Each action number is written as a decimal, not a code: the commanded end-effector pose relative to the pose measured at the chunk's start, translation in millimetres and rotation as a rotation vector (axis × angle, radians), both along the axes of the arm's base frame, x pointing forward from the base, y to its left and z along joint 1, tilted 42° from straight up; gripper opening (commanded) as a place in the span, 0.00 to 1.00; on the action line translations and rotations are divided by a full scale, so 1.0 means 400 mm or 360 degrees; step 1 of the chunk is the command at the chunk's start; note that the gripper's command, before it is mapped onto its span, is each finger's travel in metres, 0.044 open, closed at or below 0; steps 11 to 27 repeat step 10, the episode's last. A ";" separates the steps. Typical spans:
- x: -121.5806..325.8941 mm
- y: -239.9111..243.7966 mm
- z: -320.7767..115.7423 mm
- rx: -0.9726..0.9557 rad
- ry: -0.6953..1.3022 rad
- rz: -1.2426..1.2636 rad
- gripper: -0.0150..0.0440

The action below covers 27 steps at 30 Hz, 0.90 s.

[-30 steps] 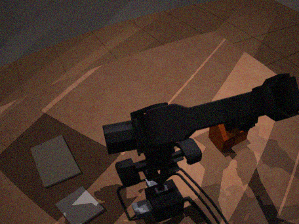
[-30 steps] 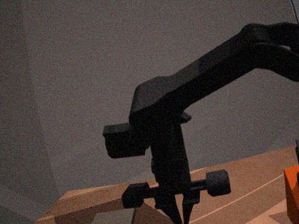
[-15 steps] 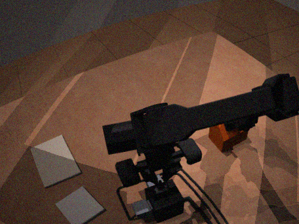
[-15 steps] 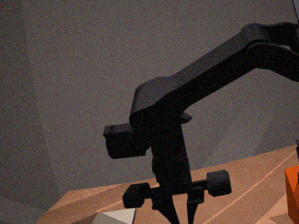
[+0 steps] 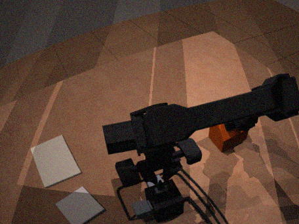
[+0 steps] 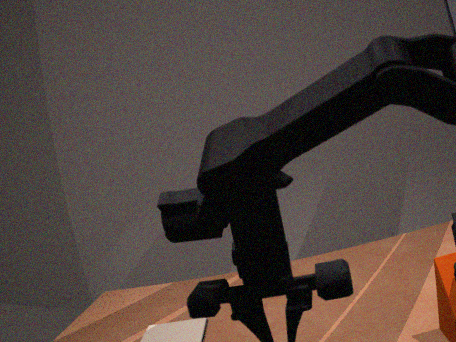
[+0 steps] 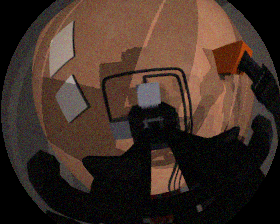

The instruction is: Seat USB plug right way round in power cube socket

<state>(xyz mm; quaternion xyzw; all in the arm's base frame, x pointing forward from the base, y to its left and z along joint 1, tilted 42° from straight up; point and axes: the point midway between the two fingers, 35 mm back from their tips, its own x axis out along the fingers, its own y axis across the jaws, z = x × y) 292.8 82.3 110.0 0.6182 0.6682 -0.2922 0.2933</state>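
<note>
While the arm hangs low over the near edge of the table (image 5: 98,92), we find the gripper (image 5: 157,177) pointing straight down at the power cube (image 5: 165,198), a dark block ringed by looping black cables (image 5: 200,194). Our fingers (image 6: 292,321) stand a little apart, a narrow gap between the two tips in the exterior view, and they hold the USB plug. The USB plug (image 7: 149,95) is out of the socket on top of the cube, and the pale grey piece at the cube's far side is another plug; we cannot tell from these angles which way round ours is. To the left of the cube we spot two pale flat cards (image 5: 54,161), lying well apart from it. Off to the right, an orange block (image 5: 224,136) rests on the table beneath the arm's long dark link (image 5: 229,107).
</note>
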 end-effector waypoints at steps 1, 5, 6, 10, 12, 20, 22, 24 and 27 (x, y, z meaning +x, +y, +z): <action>0.000 -0.003 0.004 0.0000 0.0000 0.0000 0.42; 0.001 -0.010 0.011 0.0000 0.0000 0.0000 0.42; 0.001 -0.011 0.013 0.0000 0.0000 0.0000 0.42; 0.002 -0.018 0.020 -0.0001 0.0000 0.0000 0.42; 0.002 -0.018 0.020 -0.0001 0.0000 0.0000 0.42; 0.002 -0.018 0.020 -0.0001 0.0000 0.0000 0.42; 0.002 -0.018 0.020 -0.0001 0.0000 0.0000 0.42; 0.002 -0.018 0.020 -0.0001 0.0000 0.0000 0.42; 0.002 -0.018 0.020 -0.0001 0.0000 0.0000 0.42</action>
